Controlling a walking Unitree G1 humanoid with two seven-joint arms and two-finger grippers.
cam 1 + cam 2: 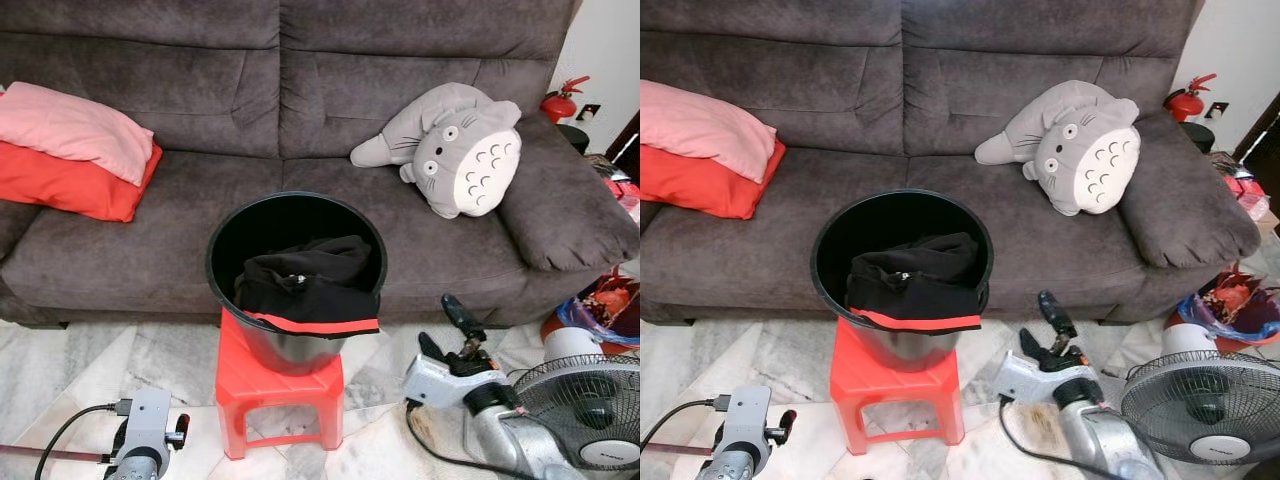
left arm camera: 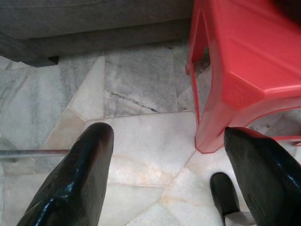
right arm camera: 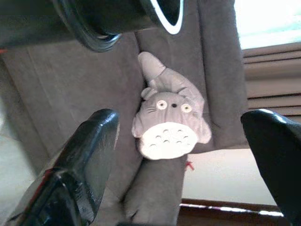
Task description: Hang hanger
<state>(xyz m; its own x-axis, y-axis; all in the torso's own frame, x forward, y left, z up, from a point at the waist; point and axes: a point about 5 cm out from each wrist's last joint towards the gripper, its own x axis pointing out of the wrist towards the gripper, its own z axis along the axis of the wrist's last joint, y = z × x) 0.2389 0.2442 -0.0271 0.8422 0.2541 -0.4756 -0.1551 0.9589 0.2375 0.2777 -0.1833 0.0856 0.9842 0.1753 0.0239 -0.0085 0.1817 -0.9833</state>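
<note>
A black bucket (image 1: 225, 250) stands on a red plastic stool (image 1: 250, 385) in front of the sofa. Inside it lies a black garment with a red hem (image 1: 310, 290), and a small metal piece (image 1: 293, 278) glints on top of the cloth. No hanger shape can be made out. My right gripper (image 1: 442, 325) is open, low to the right of the bucket, fingers pointing up towards the sofa. My left gripper (image 2: 168, 132) is open too, low over the marble floor beside a stool leg (image 2: 203, 117).
A grey sofa (image 1: 180, 230) spans the back, with pink and red pillows (image 1: 70, 150) on the left and a grey plush toy (image 1: 455, 145) on the right. A white fan (image 1: 590, 410) stands at the lower right, bags (image 1: 600, 300) behind it. A straight rod lies across the floor on the left.
</note>
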